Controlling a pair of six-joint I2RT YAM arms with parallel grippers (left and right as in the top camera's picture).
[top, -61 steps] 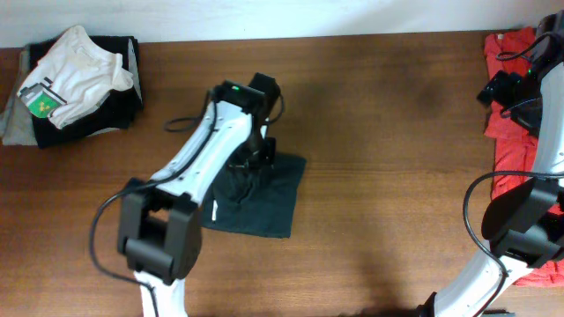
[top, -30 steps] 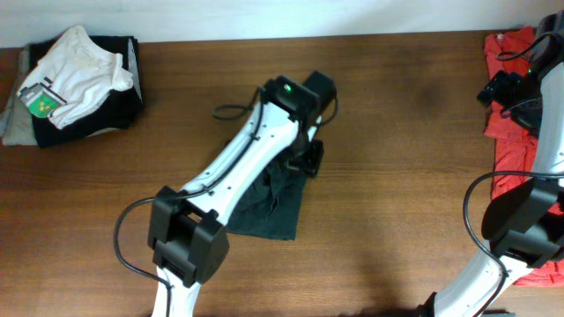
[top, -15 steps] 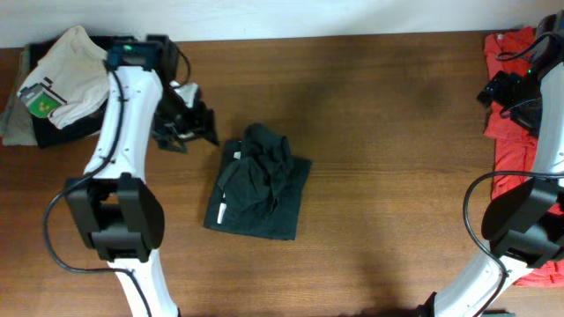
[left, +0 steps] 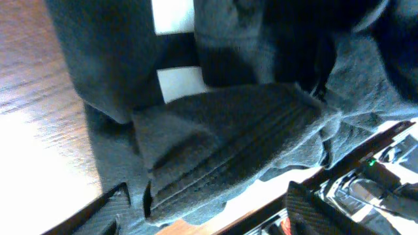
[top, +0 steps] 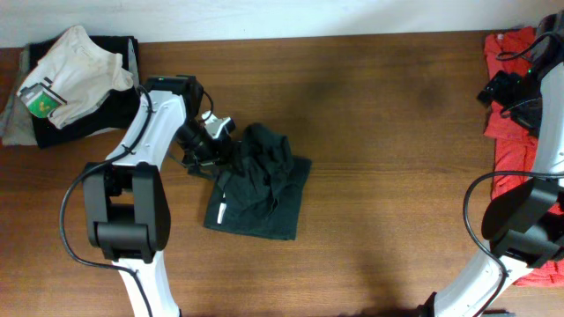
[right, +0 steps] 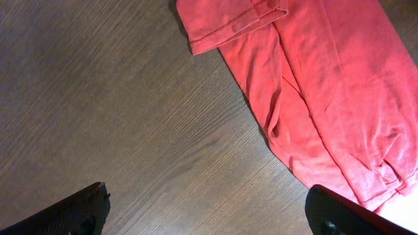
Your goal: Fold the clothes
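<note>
1. Black cotton is the matter in hand: the black T-shirt lies left of the middle of the bench, its lower part folded into a rough rectangle and its upper part heaped in a loose crumple.
2. White lettering shows in patches in the left wrist view, cut up by the folds.
3. The left tool sits at the garment's upper left corner, its fingers spread, with a ribbed band of the cloth lying across the gap. I see no pinch on it.
4. The right tool hangs near the bench's right edge, spread wide over bare wood with nothing between its fingers, just beside the red T-shirt, which lies flat along that edge.
5. A pile of folded clothes sits in the back left corner, well apart from both shirts.
6. Handling, as I judge it: the black shirt is light, limp and not fragile. It will sag and drag rather than hold a shape, and the layers may slide over one another on the smooth wood.
7. Where to hold: a hem, the ribbed band or a sleeve edge, where the doubled cloth gives the fingers something firm. A pinch in the middle of the heap would likely catch several layers and undo the fold below.
8. Flattening the crumple looks like the step in hand, and the red shirt is not yet folded.
</note>
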